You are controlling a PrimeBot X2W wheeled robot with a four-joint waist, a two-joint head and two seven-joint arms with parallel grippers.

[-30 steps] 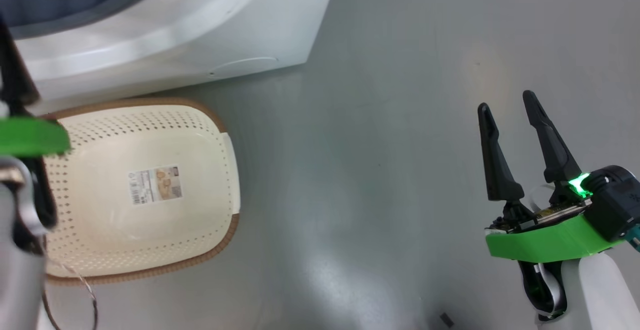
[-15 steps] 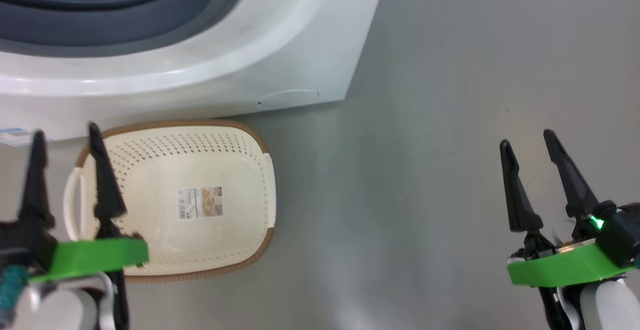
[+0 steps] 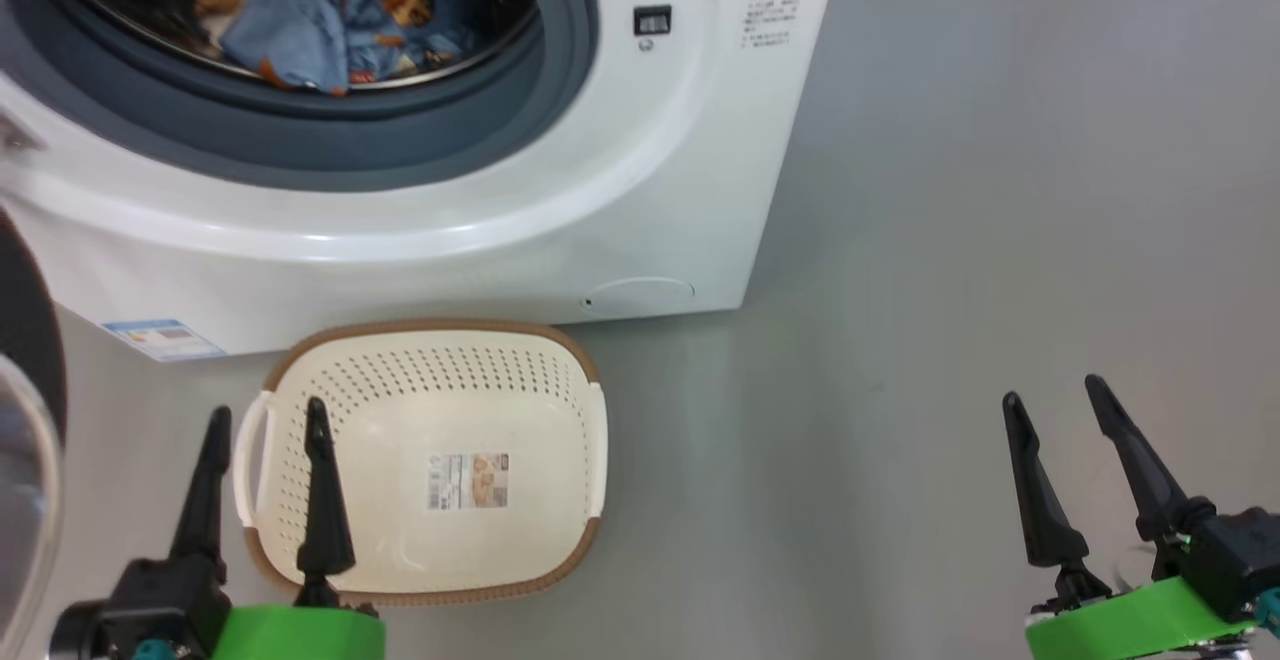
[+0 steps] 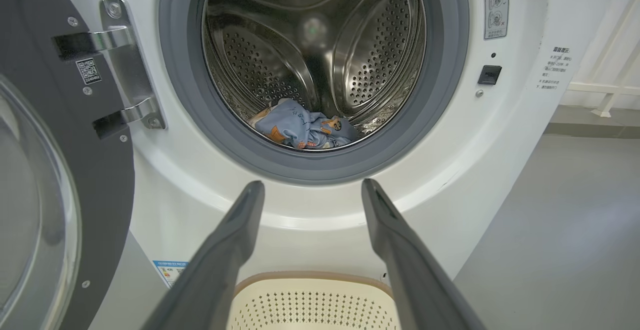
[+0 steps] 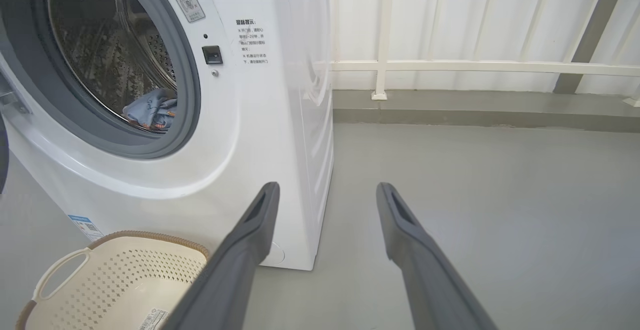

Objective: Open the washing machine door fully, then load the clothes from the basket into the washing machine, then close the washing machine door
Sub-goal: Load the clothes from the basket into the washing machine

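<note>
**Left claw.** The left claw point(image 3: 266, 412) is open, its two fingers spread. In the head view it sits at the lower left, and its right finger point(image 3: 322, 500) overlaps the left end of the basket point(image 3: 520, 380). In the left wrist view the left claw point(image 4: 311, 184) points straight at the drum opening, with the basket point(image 4: 310, 302) low between the fingers.

**Right claw.** The right claw point(image 3: 1053, 392) is open, with its fingers spread. It hangs over the bare floor point(image 3: 950, 240), well apart from the basket and to its right.

**Basket.** The basket stands on the floor, just in front of the washing machine point(image 3: 640, 190). The sticker point(image 3: 467, 481) on its bottom is uncovered.

**Door.** The door point(image 4: 60, 170) is swung open on its hinges at the left of the opening. It stands to the left of the left claw.

**Clothes.** The clothes point(image 4: 305, 127) lie at the bottom of the drum, behind the grey gasket. They are ahead of the left claw and well apart from both claws. In the right wrist view the clothes point(image 5: 152, 107) show to the upper left of the right claw point(image 5: 327, 186).
</note>
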